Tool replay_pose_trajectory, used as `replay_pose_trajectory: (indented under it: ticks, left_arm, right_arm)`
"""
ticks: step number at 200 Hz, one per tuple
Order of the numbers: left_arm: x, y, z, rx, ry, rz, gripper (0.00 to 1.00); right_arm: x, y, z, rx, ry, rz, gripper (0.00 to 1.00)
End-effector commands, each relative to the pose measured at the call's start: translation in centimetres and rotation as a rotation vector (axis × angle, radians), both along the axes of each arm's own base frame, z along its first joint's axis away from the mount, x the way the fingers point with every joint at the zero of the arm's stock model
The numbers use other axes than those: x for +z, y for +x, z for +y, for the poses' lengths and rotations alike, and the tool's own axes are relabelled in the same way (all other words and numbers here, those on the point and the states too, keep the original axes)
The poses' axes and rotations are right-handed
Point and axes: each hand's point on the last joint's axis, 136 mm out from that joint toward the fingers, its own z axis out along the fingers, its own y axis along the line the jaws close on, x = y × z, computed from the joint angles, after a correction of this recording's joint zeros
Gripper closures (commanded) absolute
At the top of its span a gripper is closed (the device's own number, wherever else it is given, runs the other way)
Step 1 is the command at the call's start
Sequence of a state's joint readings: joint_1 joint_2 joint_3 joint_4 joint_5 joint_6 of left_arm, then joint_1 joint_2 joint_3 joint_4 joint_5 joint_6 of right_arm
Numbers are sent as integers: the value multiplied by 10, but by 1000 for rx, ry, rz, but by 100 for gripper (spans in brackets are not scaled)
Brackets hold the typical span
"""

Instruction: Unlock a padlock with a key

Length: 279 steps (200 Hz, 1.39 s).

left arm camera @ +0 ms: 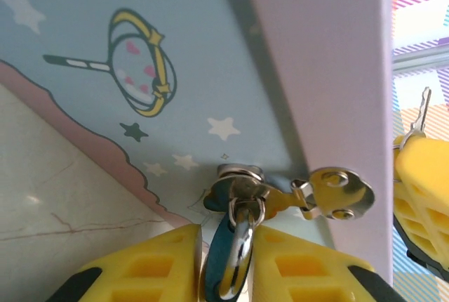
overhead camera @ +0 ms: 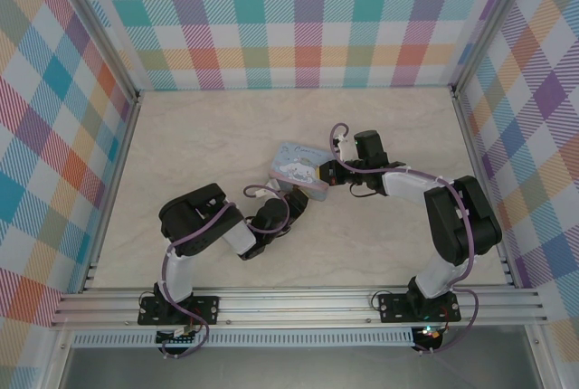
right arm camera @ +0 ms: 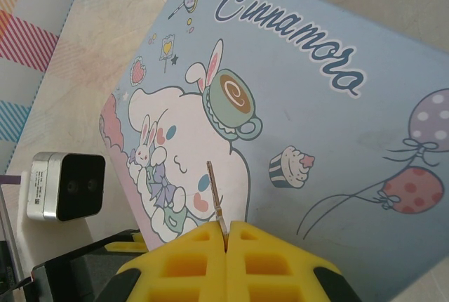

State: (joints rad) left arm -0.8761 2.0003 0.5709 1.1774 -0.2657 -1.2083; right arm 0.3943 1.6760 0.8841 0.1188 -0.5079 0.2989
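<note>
The small blue padlock (left arm camera: 223, 256) hangs by its metal shackle (left arm camera: 242, 235) from the hasp (left arm camera: 330, 191) on the front of the pale-blue cartoon tin (overhead camera: 298, 165). My left gripper (left arm camera: 228, 270) is closing its yellow fingers (left arm camera: 147, 267) around the padlock, at the tin's near side (overhead camera: 291, 201). My right gripper (right arm camera: 226, 235) is shut on the thin key (right arm camera: 214, 189), whose blade sticks out over the tin's lid (right arm camera: 316, 140). In the left wrist view the key (left arm camera: 423, 111) shows at the far right, apart from the padlock.
The tin sits mid-table on the marble-patterned top (overhead camera: 199, 136), with checkered walls around. The left arm's wrist camera (right arm camera: 66, 186) sits just left of the tin. Both arms crowd the tin's near and right sides.
</note>
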Motion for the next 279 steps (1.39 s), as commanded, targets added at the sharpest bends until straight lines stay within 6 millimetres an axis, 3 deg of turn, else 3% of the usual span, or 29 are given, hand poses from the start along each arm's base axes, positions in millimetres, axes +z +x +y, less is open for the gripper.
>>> replay_pose_trajectory:
  ticks: [1,64,122,158,222,251,279]
  left_arm:
    - [-50,-5,24,57,164,107,81]
    - [-32,-10,16,-13,151,81,96]
    - [7,-19,-9,-205,118,56,100]
    - [13,-20,-10,-225,124,63,100]
    - [18,-19,-12,-263,104,51,100]
    - [19,-18,-10,-267,114,43,100]
    - [21,-18,-12,-286,111,40,100]
  right_arm:
    - [-43,-43,-2,40,-67,200,99]
    - [-33,-44,-1,47,-35,183,99]
    - [12,-47,-18,78,97,118,99]
    - [31,-71,-26,127,130,121,98]
    - [-4,-116,-21,157,63,205,99]
    - [-18,-112,-22,144,14,209,99]
    - [-25,-93,-22,115,-37,186,99]
